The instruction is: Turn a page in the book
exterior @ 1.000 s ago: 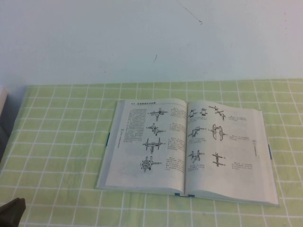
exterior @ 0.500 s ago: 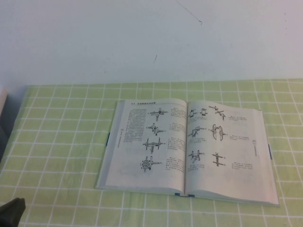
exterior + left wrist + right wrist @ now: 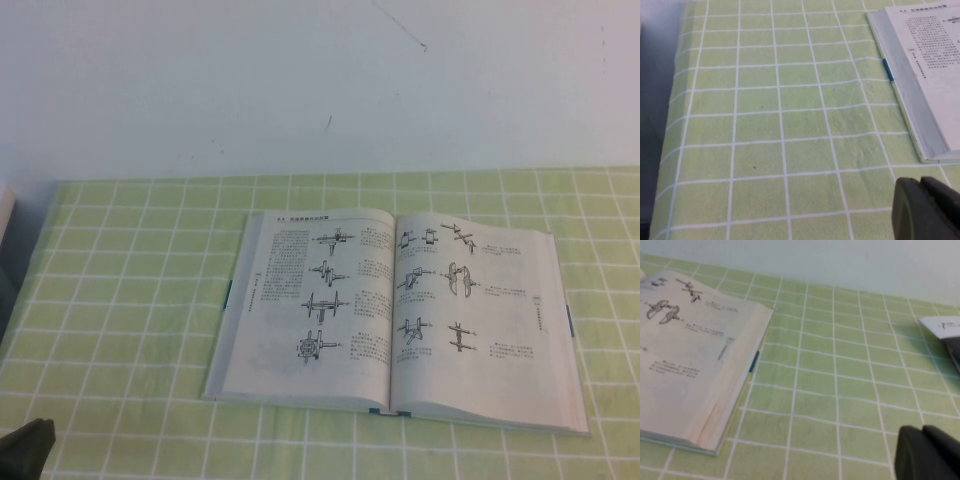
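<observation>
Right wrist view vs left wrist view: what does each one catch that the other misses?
Only the right wrist view shows the book's right-hand page with drawings, its stacked page edge, a white-and-dark object at the frame edge, and the shut right gripper. Only the left wrist view shows the book's left-hand text page, the tablecloth's side edge, and the shut left gripper. Both show the green checked tablecloth and a teal cover sliver.

surface: table under light-green cloth with white grid lines [image 3: 130, 300] | on it: large thick open hardcover book, off-white pages with black line drawings, teal cover edges [image 3: 400, 310], lying flat, centre-right
</observation>
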Tool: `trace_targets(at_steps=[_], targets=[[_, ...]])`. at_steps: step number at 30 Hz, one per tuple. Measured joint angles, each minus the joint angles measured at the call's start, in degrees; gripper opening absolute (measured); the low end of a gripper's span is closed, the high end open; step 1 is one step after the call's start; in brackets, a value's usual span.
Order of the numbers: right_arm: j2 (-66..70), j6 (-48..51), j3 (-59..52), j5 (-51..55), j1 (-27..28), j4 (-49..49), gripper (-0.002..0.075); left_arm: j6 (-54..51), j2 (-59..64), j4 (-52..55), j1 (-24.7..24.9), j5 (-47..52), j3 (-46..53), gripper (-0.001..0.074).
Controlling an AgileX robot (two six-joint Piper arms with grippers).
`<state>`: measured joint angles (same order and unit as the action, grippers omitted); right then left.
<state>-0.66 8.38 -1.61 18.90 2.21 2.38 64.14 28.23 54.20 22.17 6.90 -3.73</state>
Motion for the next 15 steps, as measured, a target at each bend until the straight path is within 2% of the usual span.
trace_targets(at_steps=[15], targets=[[0.00, -0.13, 0.31, 1.61, 0.00, -2.38, -0.0003, 0.00, 0.00, 0.00, 0.00, 0.00, 0.00, -0.0002]])
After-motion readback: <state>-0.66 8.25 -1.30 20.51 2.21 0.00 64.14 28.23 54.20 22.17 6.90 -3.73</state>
